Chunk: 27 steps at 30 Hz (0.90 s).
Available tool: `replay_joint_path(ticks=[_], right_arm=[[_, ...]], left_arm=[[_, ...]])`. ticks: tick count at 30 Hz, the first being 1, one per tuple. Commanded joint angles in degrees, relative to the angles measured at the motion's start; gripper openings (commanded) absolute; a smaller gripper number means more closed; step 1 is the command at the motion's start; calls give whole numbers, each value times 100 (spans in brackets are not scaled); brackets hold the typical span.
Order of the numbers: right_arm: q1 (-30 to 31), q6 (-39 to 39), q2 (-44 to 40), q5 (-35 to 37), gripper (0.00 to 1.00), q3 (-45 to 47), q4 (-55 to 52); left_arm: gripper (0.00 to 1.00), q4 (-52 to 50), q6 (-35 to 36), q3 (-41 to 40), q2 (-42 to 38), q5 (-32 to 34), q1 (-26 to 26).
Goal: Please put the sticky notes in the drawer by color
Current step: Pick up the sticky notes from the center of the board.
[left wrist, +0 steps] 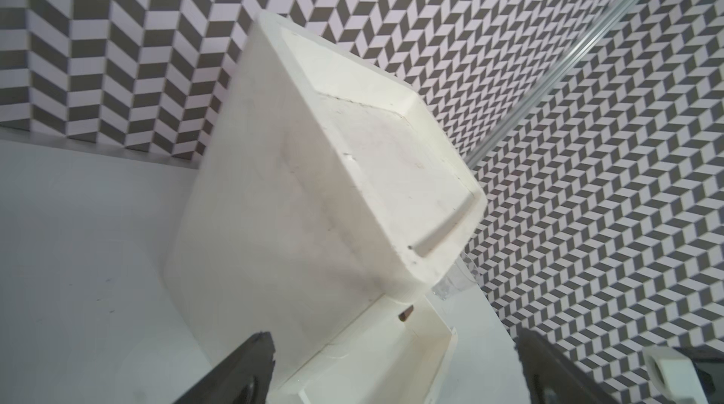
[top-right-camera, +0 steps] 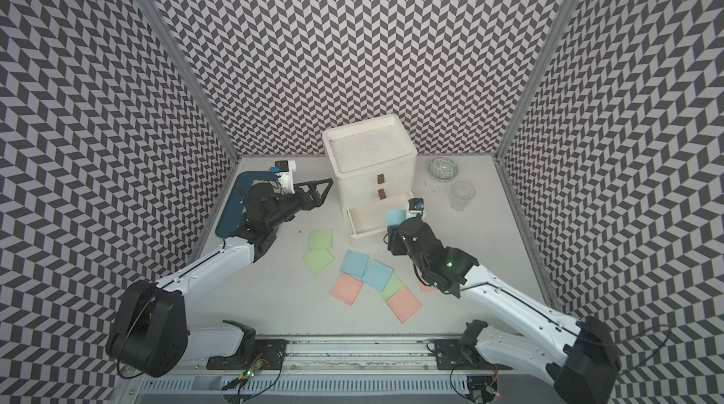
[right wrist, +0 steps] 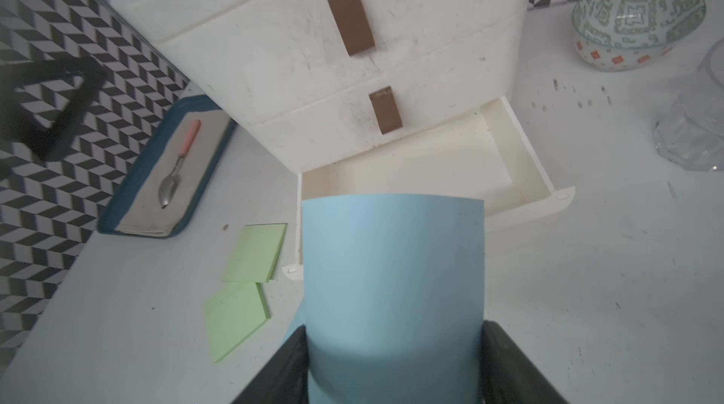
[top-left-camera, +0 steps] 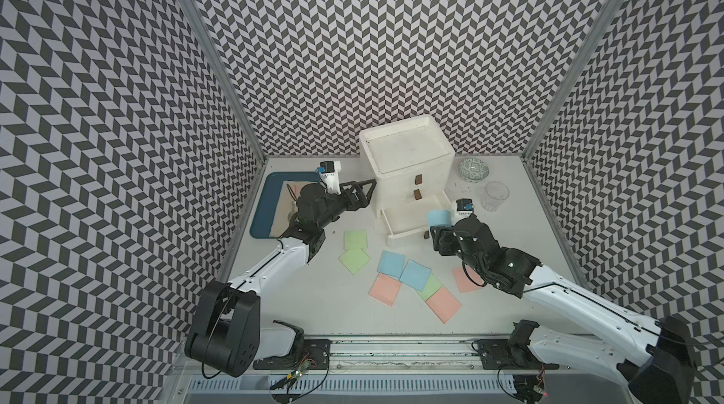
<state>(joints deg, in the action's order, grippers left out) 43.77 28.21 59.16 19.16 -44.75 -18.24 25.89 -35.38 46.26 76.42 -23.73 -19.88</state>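
We hold one light blue sticky note (right wrist: pixel 391 284) in the right gripper (right wrist: pixel 395 363). Its jaws squeeze two opposite edges, so the sheet bows into an arch. It hangs just in front of the drawer chest (top-left-camera: pixel 395 186), at the front edge of the pulled-out bottom drawer (right wrist: pixel 509 155), whose visible inside looks bare. The left gripper (top-left-camera: pixel 366 192) has its fingers spread wide on nothing, just beside the chest's side wall.

We judge the paper to be almost weightless and limp. Squeezing harder would only fold it, and a quick swing could flutter it loose. A slow carry and a low release inside the drawer seem safest.

The other eight lie flat on the table in front of the chest. Two green notes (top-left-camera: pixel 355 239) are nearest it. Farther out, two blue notes (top-left-camera: pixel 391 263), a third green note (top-left-camera: pixel 430 286) and three pink notes (top-left-camera: pixel 384 289) partly overlap. A flat sheet offers little to grip, so we would go for a free corner or an edge that rides on a neighbour.
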Motion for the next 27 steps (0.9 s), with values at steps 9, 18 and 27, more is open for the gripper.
replay_joint_path(ticks=[9,18,27], right_arm=[[-515,-1099,165,-1536,68,-227,1766],[-703,-1229,596,-2077,68,-370,1953],[-738,-1207,570,-2309,68,-306,2081]], left_arm=[[97,1950,-1993,188,985,-2538,-716],[93,2102,-2136,716,1482,-2694,-1082],[51,2316,-2290,920,1994,-2804,-1194]])
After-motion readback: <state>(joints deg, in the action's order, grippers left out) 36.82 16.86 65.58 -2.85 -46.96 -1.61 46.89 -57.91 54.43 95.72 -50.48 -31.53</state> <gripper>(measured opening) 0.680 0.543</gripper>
